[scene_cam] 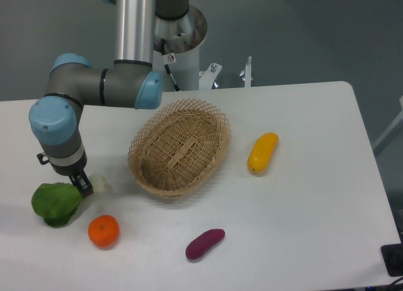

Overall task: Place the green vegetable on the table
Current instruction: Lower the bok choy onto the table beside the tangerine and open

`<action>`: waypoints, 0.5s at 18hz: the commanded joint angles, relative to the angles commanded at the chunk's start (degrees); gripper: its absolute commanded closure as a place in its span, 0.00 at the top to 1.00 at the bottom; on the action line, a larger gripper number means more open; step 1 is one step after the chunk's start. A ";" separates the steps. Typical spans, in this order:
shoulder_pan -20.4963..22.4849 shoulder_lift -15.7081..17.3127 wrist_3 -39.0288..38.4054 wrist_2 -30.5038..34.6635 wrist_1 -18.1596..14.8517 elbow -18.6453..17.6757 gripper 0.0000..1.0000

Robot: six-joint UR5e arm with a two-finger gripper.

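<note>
Green leafy vegetable (56, 203), woven basket (179, 147)

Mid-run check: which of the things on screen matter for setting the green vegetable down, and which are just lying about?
Part of the job:
green vegetable, at the table's left edge
gripper, at its pale stalk
table

Lying about:
wicker basket
orange
yellow squash
purple sweet potato

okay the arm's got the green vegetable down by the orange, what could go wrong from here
The green vegetable lies low over the table, and the gripper sits at its pale stalk. If the jaws lift off unevenly, it may get dragged or tipped. The orange lies close beside the leaves, so a sideways retreat could nudge it rolling.
</note>
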 joint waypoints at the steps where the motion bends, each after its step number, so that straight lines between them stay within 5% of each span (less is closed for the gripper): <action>1: 0.09 0.44 -0.09 0.00 -0.09 0.26 1.00; 6: 1.57 2.38 -0.18 1.57 -0.18 1.67 1.00; 9: 7.27 4.39 0.61 5.80 -0.35 1.76 1.00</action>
